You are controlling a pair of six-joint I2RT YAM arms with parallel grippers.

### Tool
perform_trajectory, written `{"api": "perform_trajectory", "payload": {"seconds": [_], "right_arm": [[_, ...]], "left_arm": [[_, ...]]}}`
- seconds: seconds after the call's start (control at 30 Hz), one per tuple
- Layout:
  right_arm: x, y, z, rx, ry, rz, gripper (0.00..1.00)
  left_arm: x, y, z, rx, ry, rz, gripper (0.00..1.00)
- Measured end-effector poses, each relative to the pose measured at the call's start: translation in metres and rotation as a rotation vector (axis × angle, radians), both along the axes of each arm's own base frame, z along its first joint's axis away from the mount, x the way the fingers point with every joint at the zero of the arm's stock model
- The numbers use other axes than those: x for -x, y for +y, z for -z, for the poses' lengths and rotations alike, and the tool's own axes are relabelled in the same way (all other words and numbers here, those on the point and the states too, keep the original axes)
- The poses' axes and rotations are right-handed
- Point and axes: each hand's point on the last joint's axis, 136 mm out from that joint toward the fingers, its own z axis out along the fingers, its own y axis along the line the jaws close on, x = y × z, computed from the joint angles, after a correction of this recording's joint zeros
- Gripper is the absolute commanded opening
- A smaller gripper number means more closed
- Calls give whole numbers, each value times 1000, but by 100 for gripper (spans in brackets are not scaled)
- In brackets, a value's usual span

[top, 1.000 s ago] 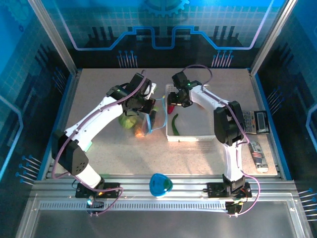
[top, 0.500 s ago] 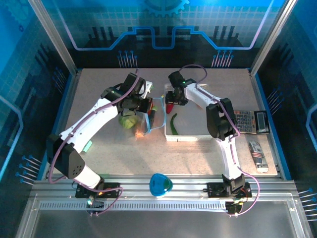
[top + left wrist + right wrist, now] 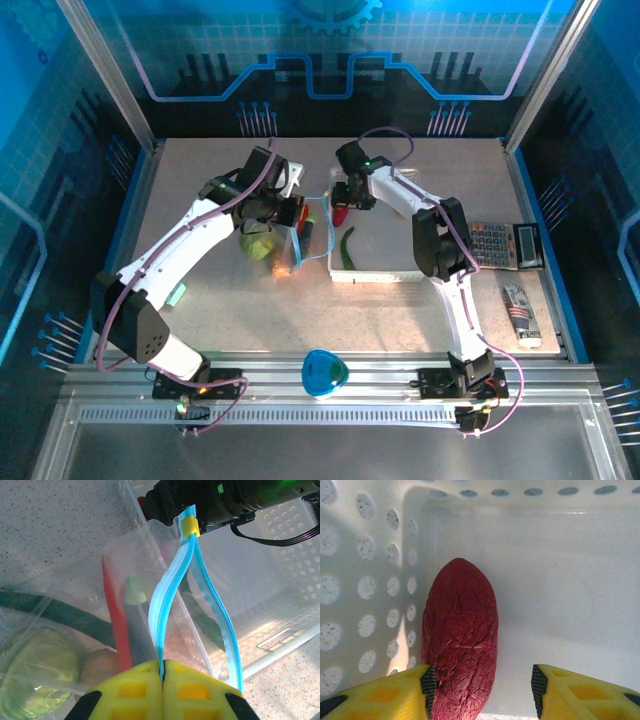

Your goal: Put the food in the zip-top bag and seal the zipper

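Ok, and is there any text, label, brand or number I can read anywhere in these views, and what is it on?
No text is legible in these views.
Grey desk calculator at the table's right edge: key markings and display too small to read.
White and grey stick-shaped device just nearer the arm bases: dark markings, too blurred to read.
Blue back panel: gear and circuit-line graphics, no words.

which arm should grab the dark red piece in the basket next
Right. The right gripper is open around the dark red piece inside the white basket, while the left gripper is shut on the blue zipper.
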Motion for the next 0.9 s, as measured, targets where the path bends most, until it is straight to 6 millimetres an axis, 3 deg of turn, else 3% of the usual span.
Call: {"api": "perform_trajectory", "payload": {"seconds": [0.13, 0.23, 0.37, 0.47, 0.6, 0.73, 0.9], "right_arm": [[7, -16, -2, 7, -3, 21, 55], [16, -45, -2, 35, 16, 62, 56], [33, -87, 17, 86, 84, 122, 56], [44, -104, 26, 109, 119, 143, 56], [48, -101, 11, 88, 95, 134, 56], [42, -88, -19, 43, 20, 115, 56], [32, -67, -41, 21, -37, 80, 62]], "left_arm": [[1, 1, -3, 10, -8, -1, 0], [1, 3, -4, 14, -8, -2, 0], [1, 2, -4, 22, -9, 1, 0], [2, 1, -4, 27, -7, 6, 0], [1, -1, -5, 35, -9, 10, 0], [1, -1, -5, 36, -9, 11, 0], [1, -1, -5, 36, -9, 11, 0]]}}
